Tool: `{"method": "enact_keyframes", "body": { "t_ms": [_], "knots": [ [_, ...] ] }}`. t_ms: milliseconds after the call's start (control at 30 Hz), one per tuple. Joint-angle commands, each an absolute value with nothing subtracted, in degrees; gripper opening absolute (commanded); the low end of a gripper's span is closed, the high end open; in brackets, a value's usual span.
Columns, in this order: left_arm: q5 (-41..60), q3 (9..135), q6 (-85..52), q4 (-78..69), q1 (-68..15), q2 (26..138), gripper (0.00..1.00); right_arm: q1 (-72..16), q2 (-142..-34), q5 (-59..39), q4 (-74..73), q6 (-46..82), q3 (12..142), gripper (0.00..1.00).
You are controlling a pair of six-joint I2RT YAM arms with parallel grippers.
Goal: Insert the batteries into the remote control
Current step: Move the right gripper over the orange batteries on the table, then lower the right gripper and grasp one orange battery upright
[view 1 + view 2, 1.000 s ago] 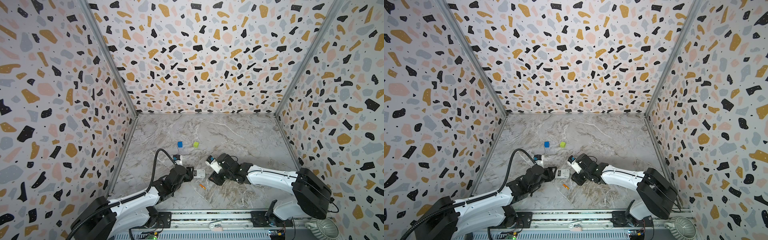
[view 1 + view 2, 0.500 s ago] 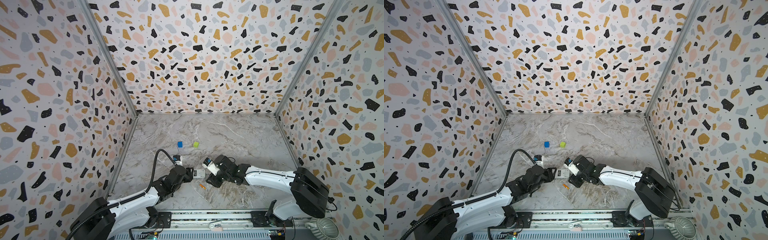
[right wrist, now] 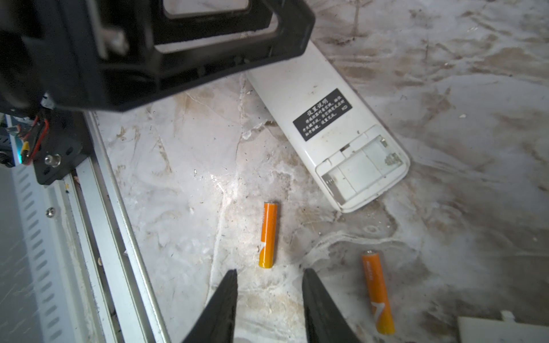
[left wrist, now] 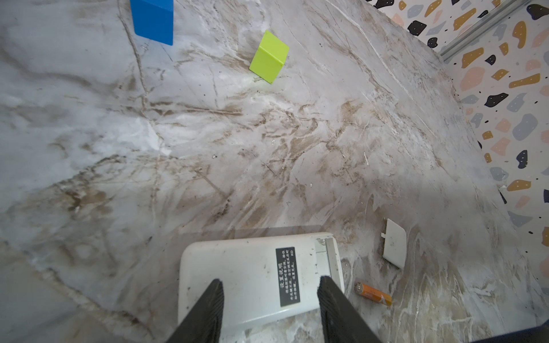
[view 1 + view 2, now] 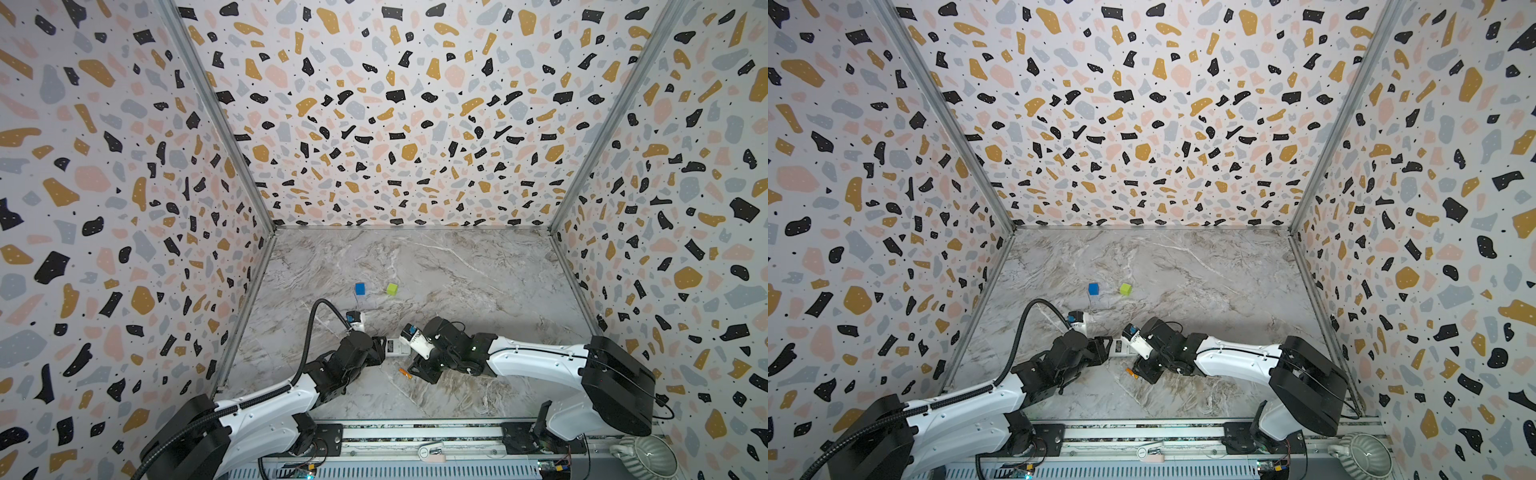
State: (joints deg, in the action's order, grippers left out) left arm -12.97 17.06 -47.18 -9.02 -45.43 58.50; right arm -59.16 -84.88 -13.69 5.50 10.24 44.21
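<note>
The remote control [image 4: 252,273] lies back up on the marble, its open, empty battery bay [image 3: 359,169] at one end. My left gripper [image 4: 270,279] is open, both fingertips over the remote's white back; contact is unclear. In both top views it sits at the remote's [image 5: 397,347] left end. Two orange batteries lie loose: one [image 3: 268,234] just ahead of the gap of my open right gripper [image 3: 270,270], the other [image 3: 377,291] beside one finger. Only one battery [image 5: 404,372] shows in a top view, by the right gripper [image 5: 415,369].
The white battery cover [image 4: 393,246] lies on the table beyond the remote's bay end. A blue cube [image 5: 360,288] and a green cube [image 5: 391,288] sit farther back. The metal front rail [image 3: 89,237] runs well clear of the batteries.
My right arm has shifted left toward the battery near the remote, and its jaws have narrowed a little. The left arm and remote have stayed put.
</note>
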Motion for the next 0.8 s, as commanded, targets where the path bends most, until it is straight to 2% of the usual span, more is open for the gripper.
{"method": "enact_keyframes", "body": {
  "t_ms": [0,767],
  "knots": [
    [-13.97,16.17,-47.24,-9.40,-45.44,57.86,0.54,-59.80,-85.40,-13.51,5.36,11.15,44.82,0.39],
    [-14.81,15.47,-47.46,-9.14,-45.44,56.98,0.53,-62.58,-91.25,-10.79,5.22,14.22,47.85,0.34]
  ]
}}
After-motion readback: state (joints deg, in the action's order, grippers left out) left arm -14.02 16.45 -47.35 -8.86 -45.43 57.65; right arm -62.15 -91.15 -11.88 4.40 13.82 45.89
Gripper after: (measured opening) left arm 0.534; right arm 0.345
